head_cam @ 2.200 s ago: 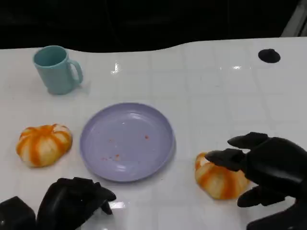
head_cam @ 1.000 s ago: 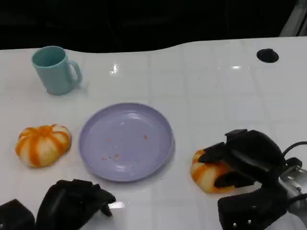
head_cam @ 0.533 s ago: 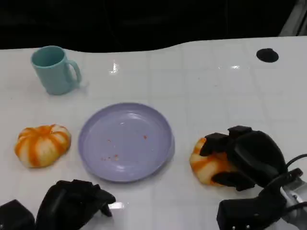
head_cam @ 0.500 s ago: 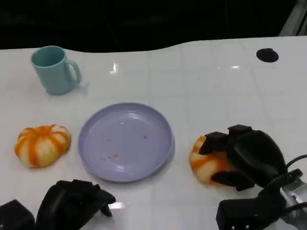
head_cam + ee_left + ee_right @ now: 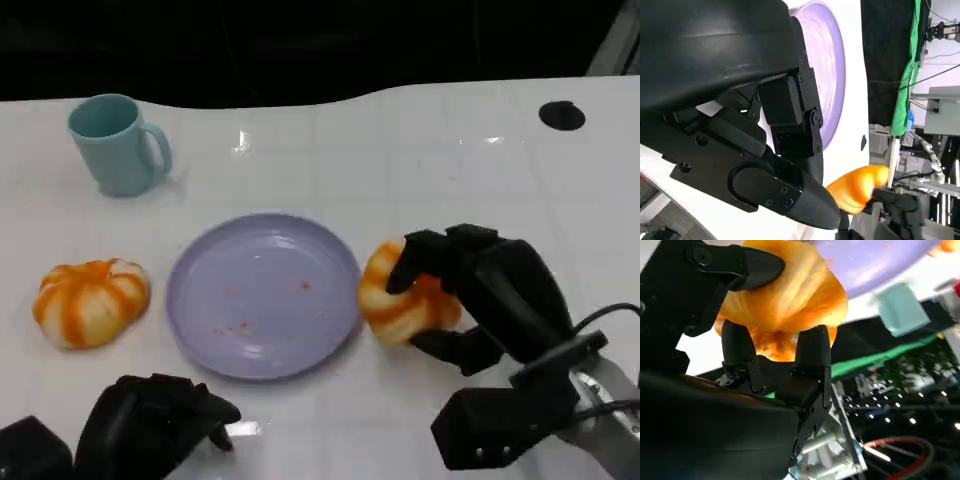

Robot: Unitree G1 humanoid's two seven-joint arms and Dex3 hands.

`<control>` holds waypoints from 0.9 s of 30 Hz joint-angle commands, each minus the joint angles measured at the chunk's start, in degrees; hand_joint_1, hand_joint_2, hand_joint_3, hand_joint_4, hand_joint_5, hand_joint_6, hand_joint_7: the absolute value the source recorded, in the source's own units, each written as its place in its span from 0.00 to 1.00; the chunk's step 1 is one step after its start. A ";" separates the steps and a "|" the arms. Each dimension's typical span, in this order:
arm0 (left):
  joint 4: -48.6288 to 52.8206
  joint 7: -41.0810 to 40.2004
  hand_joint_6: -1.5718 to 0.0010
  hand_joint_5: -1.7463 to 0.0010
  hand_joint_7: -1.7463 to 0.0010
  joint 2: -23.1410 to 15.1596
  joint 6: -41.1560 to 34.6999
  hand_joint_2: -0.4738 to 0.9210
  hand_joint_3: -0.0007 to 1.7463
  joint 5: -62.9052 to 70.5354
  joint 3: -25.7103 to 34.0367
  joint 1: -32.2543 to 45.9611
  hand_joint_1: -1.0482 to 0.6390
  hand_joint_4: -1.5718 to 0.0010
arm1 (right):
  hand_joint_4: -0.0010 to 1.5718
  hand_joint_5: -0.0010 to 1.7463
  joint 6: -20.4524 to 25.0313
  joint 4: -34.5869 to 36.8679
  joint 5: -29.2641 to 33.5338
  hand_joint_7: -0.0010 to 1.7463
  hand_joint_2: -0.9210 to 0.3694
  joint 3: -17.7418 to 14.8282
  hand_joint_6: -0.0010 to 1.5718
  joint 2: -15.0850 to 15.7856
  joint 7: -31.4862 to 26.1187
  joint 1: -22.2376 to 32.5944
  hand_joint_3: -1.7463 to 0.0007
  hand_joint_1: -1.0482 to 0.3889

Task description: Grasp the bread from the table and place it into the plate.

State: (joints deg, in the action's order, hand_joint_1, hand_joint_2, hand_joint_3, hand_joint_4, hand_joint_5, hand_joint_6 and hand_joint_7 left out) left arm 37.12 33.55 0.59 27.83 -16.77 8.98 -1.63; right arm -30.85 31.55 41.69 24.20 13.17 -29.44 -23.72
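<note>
Right robot hand (image 5: pixel 470 295) is gripping the bread (image 5: pixel 400 297), fingers wrapping over the top and the thumb side underneath, seen clearly in the right wrist view where the fingers (image 5: pixel 812 347) are pressing into the bread (image 5: pixel 785 300). The bread is sitting just beside the right rim of the plate (image 5: pixel 200 330), looking lifted off the desk (image 5: pixel 420 170) but hard to be sure, not yet over the plate.

Left robot hand (image 5: pixel 155 420) is resting low at the near edge of the desk, fingers curling in, holding nothing.

Going outward: the purple plate is lying in the middle of the desk with a few crumbs on it. A second bread (image 5: pixel 90 300) is sitting on the desk left of the plate, apart from it. A teal mug (image 5: pixel 118 145) is standing upright farther back on the left. A black round spot (image 5: pixel 561 115) is showing at the far right of the desk.

Handling judgement: the bread is looking light and soft, a bun that dents under pressure, so a loose wrap around its sides is probably enough; squeezing hard is risking crushing it. Surface is looking matte, not slippery. Best hold is likely across the widest part, as now. Next move is probably calling for a short carry left over the rim, then letting go low.
</note>
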 commanded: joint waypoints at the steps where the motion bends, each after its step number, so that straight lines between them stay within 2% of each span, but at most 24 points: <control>1: -0.09 0.26 0.00 0.06 0.89 -0.91 -0.34 0.94 0.00 -0.44 0.24 0.36 0.00 0.49 | 0.65 1.00 -1.96 -0.35 -2.33 0.93 0.59 -1.01 0.53 -1.60 0.82 -2.46 0.10 0.64; 8: 0.39 0.12 0.00 0.06 0.88 -0.81 0.13 0.94 0.00 -0.30 0.25 0.33 0.00 0.49 | 0.65 1.00 -1.60 0.51 -1.84 0.93 0.59 -0.09 0.52 -4.90 2.23 -5.14 0.10 0.63; 13: -0.04 -0.28 0.00 0.06 0.87 -0.95 -0.24 0.94 0.00 0.15 0.01 0.66 0.00 0.48 | 0.65 1.00 -1.34 2.65 -1.65 0.83 0.58 0.92 0.57 -7.86 3.52 -7.28 0.13 0.66; 18: -0.68 -0.11 0.00 0.07 0.87 -1.01 -0.42 0.94 0.00 0.15 -0.19 1.18 0.00 0.49 | 0.63 1.00 -1.84 6.47 0.23 0.89 0.55 2.76 0.53 -10.21 1.83 -10.04 0.16 0.65; 27: -0.86 0.40 0.00 0.07 0.87 -0.88 -0.58 0.94 0.00 -0.18 -0.44 1.58 0.00 0.48 | 0.63 1.00 -3.83 16.77 1.30 0.92 0.47 5.36 0.52 -14.70 -2.54 -15.29 0.20 0.63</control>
State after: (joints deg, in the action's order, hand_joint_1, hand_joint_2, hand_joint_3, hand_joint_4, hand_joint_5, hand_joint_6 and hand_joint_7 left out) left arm 36.21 33.55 0.50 27.78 -16.77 8.55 -0.83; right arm -33.92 45.83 42.96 28.96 -0.55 -30.60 -36.59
